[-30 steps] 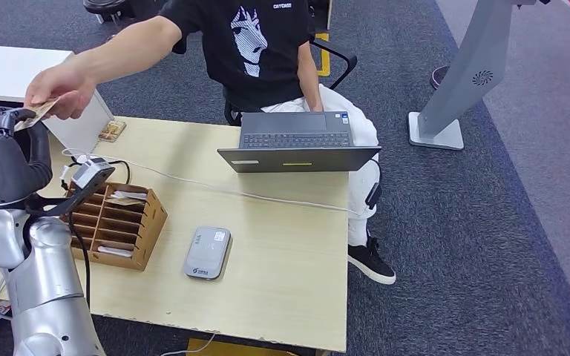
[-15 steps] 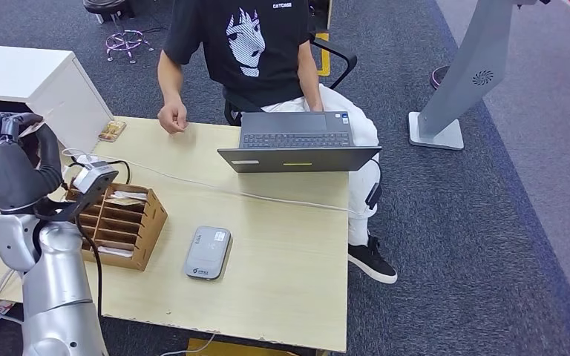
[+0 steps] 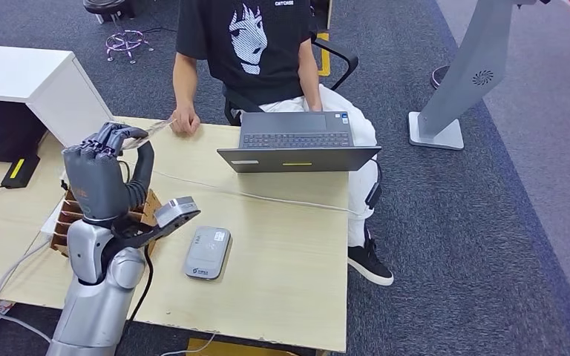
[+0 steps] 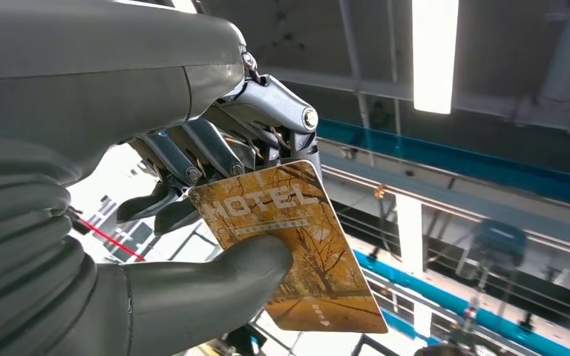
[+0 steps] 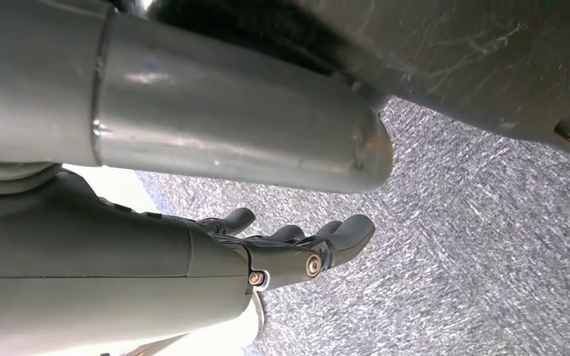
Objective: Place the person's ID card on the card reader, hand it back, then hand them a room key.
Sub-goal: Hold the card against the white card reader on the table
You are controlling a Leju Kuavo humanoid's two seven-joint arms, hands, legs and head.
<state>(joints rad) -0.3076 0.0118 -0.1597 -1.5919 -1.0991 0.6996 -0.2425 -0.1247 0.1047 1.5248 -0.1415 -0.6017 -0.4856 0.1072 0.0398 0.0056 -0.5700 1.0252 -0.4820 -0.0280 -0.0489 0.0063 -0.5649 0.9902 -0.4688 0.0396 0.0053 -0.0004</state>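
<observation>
The card (image 4: 297,245), orange-brown with autumn trees and the word MOTEL printed on it, sits pinched in the left robot hand (image 3: 106,178), the thick grey thumb (image 4: 215,278) pressing one face while the darker fingers (image 4: 193,152) back the other. In the head view the card (image 3: 148,130) shows as a thin edge sticking out past the fingertips, held raised above the tabletop (image 3: 282,259). Below and just to the right of this robot hand lies the grey card reader (image 3: 208,252), flat on the tabletop and well apart from the card. Partly hidden behind the wrist stands a brown box (image 3: 70,219) with compartments. Beyond the fingertips, a person's hand (image 3: 185,122) rests on the far edge of the tabletop, near the card but not touching it; the person (image 3: 256,52) sits in a black printed shirt behind an open laptop (image 3: 297,144). A white cable (image 3: 267,199) runs across the tabletop between the laptop and the reader. To the far left of the raised robot hand stands a white cabinet (image 3: 37,81). The right robot hand (image 5: 297,248) hangs over grey carpet (image 5: 475,245), fingers stretched out and slightly apart, holding nothing.
</observation>
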